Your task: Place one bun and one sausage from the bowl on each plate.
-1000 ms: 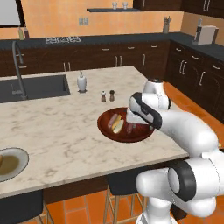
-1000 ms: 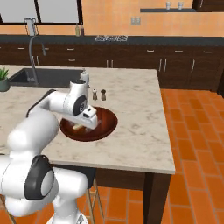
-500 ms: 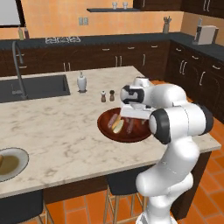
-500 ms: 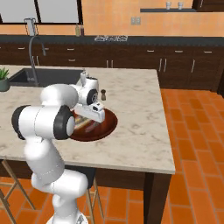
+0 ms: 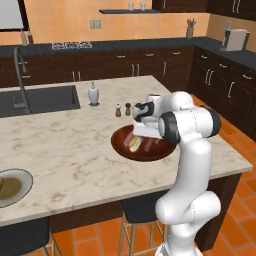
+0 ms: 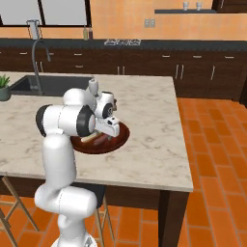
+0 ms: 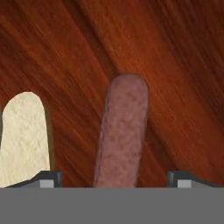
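Claw: the claw (image 7: 114, 178) hangs low inside the bowl (image 7: 166, 74), jaws spread wide, one dark tip (image 7: 47, 178) on each side of the sausage (image 7: 121, 135); nothing is clamped between them.
Sausage: reddish-brown, lying flat on the bowl's wooden floor, lengthwise between the tips.
Bun: a pale bun (image 7: 24, 138) lies just beside the sausage, outside the jaws.
Plate: a pale plate (image 5: 12, 187) sits at the near left edge of the desk (image 5: 65, 150), well apart from the bowl; something brownish lies on it, too small to tell.
Bowl: the dark reddish-brown bowl stands on the right part of the desk, under the arm's wrist.
Shakers: two small shakers (image 5: 123, 109) stand just beyond the bowl.
Bottle: a white bottle (image 5: 93, 94) stands farther left, near the sink (image 5: 40, 100).
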